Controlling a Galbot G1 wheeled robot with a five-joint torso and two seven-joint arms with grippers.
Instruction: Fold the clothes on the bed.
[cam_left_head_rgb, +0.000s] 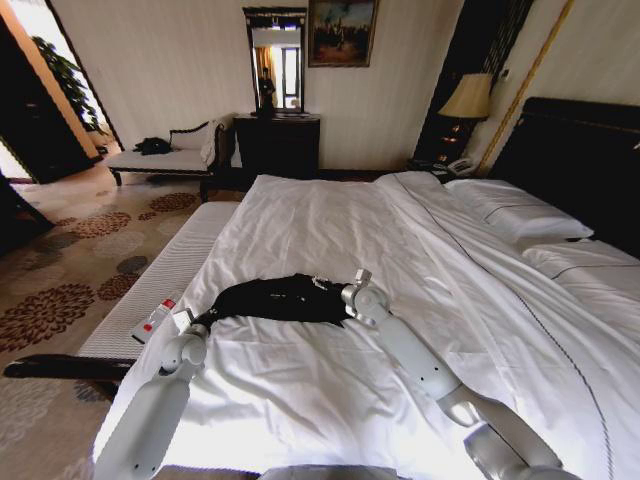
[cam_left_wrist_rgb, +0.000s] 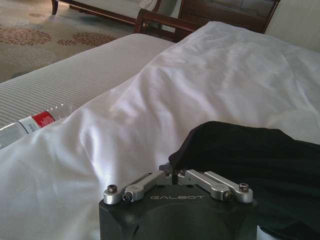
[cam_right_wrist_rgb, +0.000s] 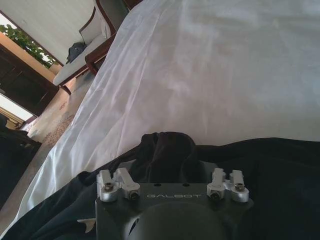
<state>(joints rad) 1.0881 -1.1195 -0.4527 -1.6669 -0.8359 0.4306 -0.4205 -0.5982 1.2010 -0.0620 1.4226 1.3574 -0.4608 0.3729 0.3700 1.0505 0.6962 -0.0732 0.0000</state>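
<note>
The clothes, one black T-shirt (cam_left_head_rgb: 275, 298), lie bunched in a long strip across the white bed (cam_left_head_rgb: 330, 220) near its foot. At the strip's left end my left gripper (cam_left_head_rgb: 190, 322) rests low on the sheet. In the left wrist view this gripper (cam_left_wrist_rgb: 172, 172) has its links drawn together, shut on the shirt's edge (cam_left_wrist_rgb: 250, 155). My right gripper (cam_left_head_rgb: 352, 290) sits at the strip's right end. In the right wrist view it (cam_right_wrist_rgb: 167, 170) is open, links spread wide, with a raised hump of black fabric (cam_right_wrist_rgb: 167, 150) between the jaws.
A plastic bottle with a red label (cam_left_head_rgb: 155, 318) lies on the striped bench (cam_left_head_rgb: 170, 270) along the bed's left side, close to my left arm. Pillows (cam_left_head_rgb: 510, 215) and a dark headboard (cam_left_head_rgb: 580, 160) are at the right. Patterned carpet, a chaise (cam_left_head_rgb: 160, 155) and a dresser (cam_left_head_rgb: 278, 140) stand beyond.
</note>
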